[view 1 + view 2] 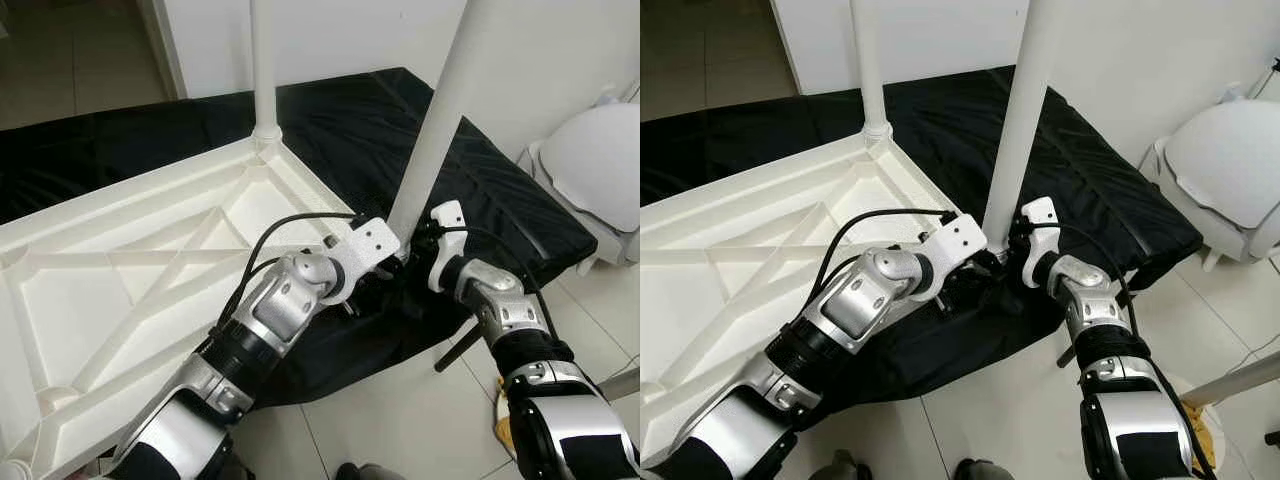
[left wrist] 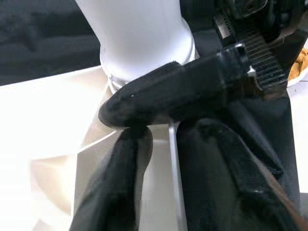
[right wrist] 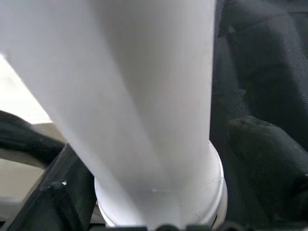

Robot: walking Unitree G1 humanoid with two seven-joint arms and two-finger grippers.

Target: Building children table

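An upturned white children's table (image 1: 120, 260) is seen lying on a table covered with black cloth, the base of its near-corner white leg (image 1: 430, 150) between the right pincer's fingers and, beside it, the tabletop's rim between the left pincer's fingers.

So the white plastic tabletop (image 1: 150, 270) is lying upside down, ribbed underside facing up with diagonal braces showing, partly on the black-covered table (image 1: 350, 130). One white leg (image 1: 263, 60) stands upright in the far corner socket, and a second white leg (image 1: 435, 130) sits at the near corner, tilted a bit. My right gripper (image 3: 159, 192) is around that second leg's base, right at the socket, and my left gripper is around the tabletop's rim beside it.
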